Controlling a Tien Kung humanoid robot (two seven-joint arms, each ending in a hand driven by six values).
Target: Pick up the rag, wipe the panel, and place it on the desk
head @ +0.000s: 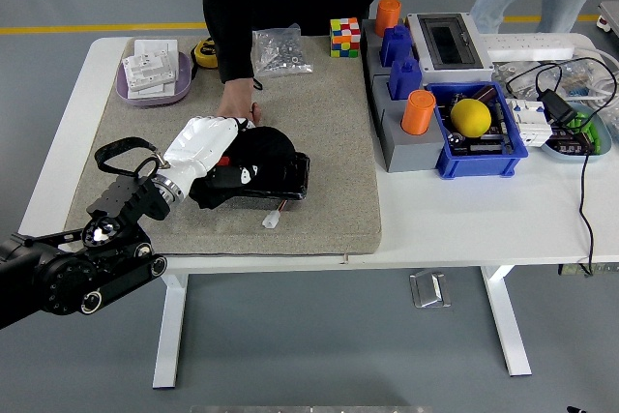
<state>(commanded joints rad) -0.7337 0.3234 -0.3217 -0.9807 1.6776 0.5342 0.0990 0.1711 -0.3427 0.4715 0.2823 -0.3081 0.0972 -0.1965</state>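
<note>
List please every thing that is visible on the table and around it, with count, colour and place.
rag: 1, black, on the mat under the left hand
panel: 1, dark, under the rag
mat: 1, beige, table's left half
tray: 1, purple, far left, holding white cards
bag of small parts: 1, clear, far edge of mat
puzzle cube: 1, multicoloured, far edge
cylinders: 2, orange, on the grey block
bin: 1, blue, right side
ball: 1, yellow, in the bin
person's hand: 1, resting on the mat beside the rag
left hand: 1, white, on the rag
</note>
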